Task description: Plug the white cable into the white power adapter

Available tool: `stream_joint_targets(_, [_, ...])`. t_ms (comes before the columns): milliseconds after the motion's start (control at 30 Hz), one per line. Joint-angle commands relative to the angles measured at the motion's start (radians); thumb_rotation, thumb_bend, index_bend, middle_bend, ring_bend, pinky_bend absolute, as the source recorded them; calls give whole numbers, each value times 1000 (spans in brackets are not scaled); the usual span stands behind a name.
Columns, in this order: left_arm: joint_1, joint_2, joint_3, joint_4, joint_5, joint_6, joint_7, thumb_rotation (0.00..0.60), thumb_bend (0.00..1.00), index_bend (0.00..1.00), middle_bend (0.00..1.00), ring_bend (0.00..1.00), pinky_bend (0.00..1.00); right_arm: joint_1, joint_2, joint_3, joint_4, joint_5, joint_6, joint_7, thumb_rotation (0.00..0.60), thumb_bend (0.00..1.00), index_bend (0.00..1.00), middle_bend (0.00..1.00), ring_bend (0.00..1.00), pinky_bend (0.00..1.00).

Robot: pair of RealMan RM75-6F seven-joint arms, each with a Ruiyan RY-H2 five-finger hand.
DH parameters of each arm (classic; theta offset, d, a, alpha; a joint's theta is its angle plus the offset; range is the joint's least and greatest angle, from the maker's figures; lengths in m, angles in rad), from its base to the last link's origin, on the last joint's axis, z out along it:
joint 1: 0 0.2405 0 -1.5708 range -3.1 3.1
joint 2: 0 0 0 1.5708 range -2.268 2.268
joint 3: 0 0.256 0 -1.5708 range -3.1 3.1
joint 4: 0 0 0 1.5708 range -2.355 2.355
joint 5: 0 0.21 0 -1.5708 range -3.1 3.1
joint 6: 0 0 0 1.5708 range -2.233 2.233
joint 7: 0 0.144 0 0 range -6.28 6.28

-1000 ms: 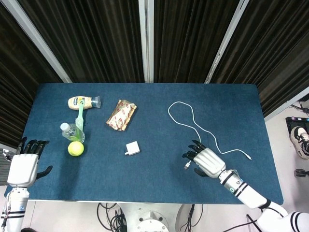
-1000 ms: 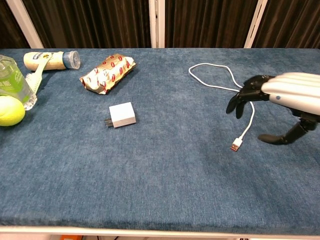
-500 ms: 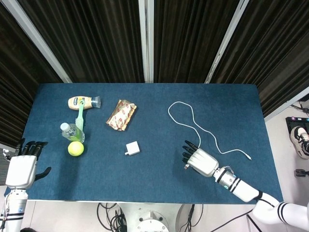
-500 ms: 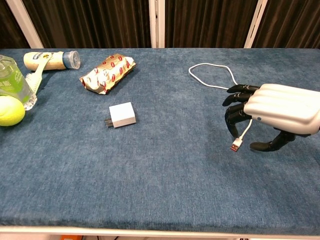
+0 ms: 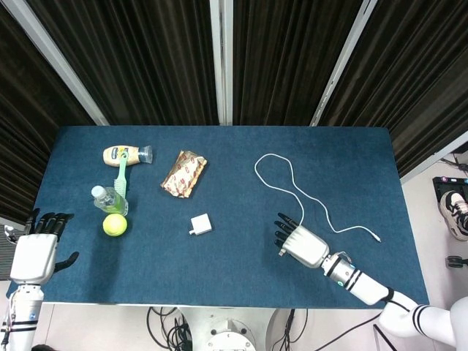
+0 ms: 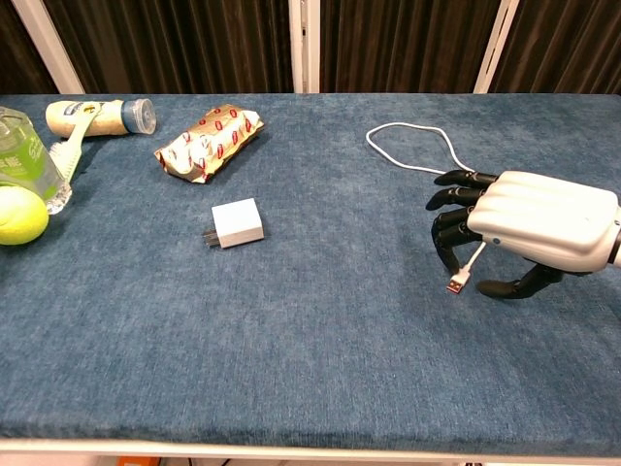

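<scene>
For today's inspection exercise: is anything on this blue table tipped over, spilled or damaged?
Only the cream-coloured squeeze bottle lies on its side at the table's far left corner, a green-handled brush resting against it. Nothing looks spilled or damaged.

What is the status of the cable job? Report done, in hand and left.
Done: nothing is plugged; the white power adapter lies alone mid-table, prongs facing the left side. In hand: the right hand hangs over the white cable with fingers curled around its USB plug, not clearly gripping it. The left hand waits at the table edge. Left: grasp the plug, carry it over, insert.
</scene>
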State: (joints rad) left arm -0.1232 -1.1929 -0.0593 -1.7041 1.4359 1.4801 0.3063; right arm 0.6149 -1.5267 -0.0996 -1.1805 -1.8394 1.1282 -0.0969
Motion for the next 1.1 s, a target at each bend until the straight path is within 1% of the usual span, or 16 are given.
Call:
stream_joint_targets(33, [-1,0,-1,1,-1,-2,-2,600,143,204,202,138,62,1,-2,0,-1,6,-3,1,600,226,492,338,114,6])
stream_joint_targets(233, [-3,1,-1,3,-2,-7,-7,600,143,201,201,138,61,3,-3,-1,-7,17,-5,-2,600,243,492,338,114,1])
stream_joint_targets(533, [-3,-1,-1,10,-3,-10,-14,600,143,195,197,138,61,5,-5,-6,-13,30,-13,-6,600,296,508,344,115,1])
stream_joint_targets(833, [-3,-1,-1,14,-8,-15,-20,600,144,191,196,138,61,5,-14,-6,-9,42,-17,-10,600,303,511,344,115,1])
stream_joint_targets(1100, [-3,0,1,15,-8,-17,-25,600,143,191,195,138,62,3,-20,-7,-6,47,-13,-18,600,309,495,348,115,0])
